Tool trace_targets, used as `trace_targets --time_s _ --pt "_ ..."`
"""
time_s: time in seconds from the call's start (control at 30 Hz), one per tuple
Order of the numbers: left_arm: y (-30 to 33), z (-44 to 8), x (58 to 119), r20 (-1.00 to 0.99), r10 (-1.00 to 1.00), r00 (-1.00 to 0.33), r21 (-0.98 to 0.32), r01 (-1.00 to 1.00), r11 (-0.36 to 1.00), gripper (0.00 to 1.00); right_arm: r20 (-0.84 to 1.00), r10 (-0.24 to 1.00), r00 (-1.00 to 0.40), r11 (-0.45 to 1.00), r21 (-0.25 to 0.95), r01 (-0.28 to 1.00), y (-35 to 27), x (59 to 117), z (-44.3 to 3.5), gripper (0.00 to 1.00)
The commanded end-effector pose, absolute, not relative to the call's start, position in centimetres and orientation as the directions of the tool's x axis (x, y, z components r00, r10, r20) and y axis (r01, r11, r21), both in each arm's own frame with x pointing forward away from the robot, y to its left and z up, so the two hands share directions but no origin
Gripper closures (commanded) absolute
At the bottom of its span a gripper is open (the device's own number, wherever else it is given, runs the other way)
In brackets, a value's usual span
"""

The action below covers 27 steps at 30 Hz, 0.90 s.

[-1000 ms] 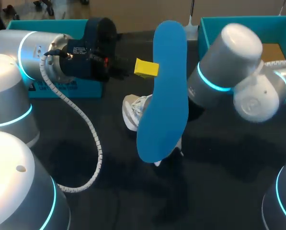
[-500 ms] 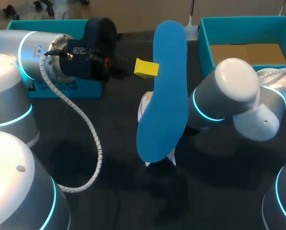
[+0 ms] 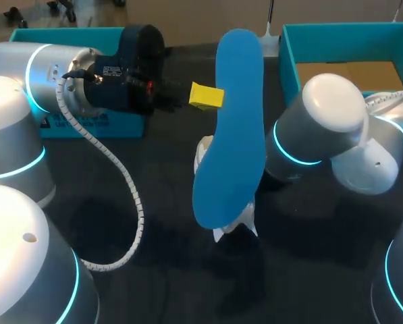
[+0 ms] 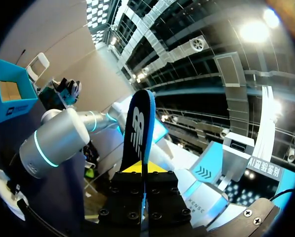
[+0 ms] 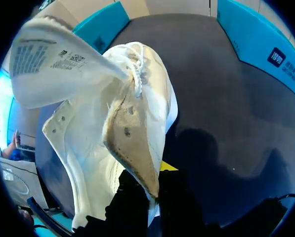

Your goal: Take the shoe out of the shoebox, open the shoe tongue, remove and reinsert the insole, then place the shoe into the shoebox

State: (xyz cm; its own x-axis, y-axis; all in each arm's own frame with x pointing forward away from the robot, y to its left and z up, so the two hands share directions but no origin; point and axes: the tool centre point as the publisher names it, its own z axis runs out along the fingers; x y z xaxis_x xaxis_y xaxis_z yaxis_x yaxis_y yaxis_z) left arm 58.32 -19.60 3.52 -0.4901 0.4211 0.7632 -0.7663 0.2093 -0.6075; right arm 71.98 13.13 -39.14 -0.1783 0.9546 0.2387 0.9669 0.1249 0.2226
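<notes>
Shoe [image 3: 233,226] sits at mid-table [image 3: 154,270], white and mostly hidden from the head camera by the blue insole [image 3: 229,128], which stands upright directly in front of and above it. The left arm [image 3: 59,77] comes in level from the side. Its left gripper [image 3: 211,96] points across toward the shoe and is clenched on one long edge of the insole. The left wrist view shows the insole [image 4: 140,133] edge-on and pinched between the two fingers of that gripper [image 4: 143,173]. The right arm [image 3: 319,128] is folded low just beside the shoe, elbow up and wrist dipping behind the insole. In the right wrist view the right gripper [image 5: 147,192] grasps the shoe [image 5: 122,128] by the rim of its opening, one finger on each side of the wall. The tongue [image 5: 58,64] is folded out and away from the laces, its label showing. Whether the sole touches the table cannot be told. The teal shoebox [image 3: 336,34] lies open beyond the shoe, on the right arm's side and apart from it.
</notes>
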Motion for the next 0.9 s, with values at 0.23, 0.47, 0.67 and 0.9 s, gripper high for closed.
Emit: trace_targets --time_s 0.23,0.47,0.67,0.9 --pt "-19.6 3.4 58.2 0.763 0.422 -0.49 -0.607 -0.767 0.207 1.0 0.277 0.946 -0.166 0.108 0.212 0.971 13.2 72.0 -40.9 0.0" --pt "-19.6 3.4 58.2 0.763 0.422 -0.49 -0.607 -0.767 0.207 1.0 0.39 0.914 -0.114 0.073 0.117 0.99 13.6 71.2 -38.5 0.0" --pt "-19.6 3.4 58.2 0.763 0.422 -0.49 -0.607 -0.767 0.207 1.0 0.416 0.903 -0.112 0.058 0.14 0.988 13.6 71.0 -38.1 0.0" --pt "-19.6 3.4 58.2 0.763 0.422 -0.49 -0.607 -0.767 0.207 1.0 0.416 0.903 -0.112 0.058 0.14 0.988 13.6 71.0 -38.1 0.0"
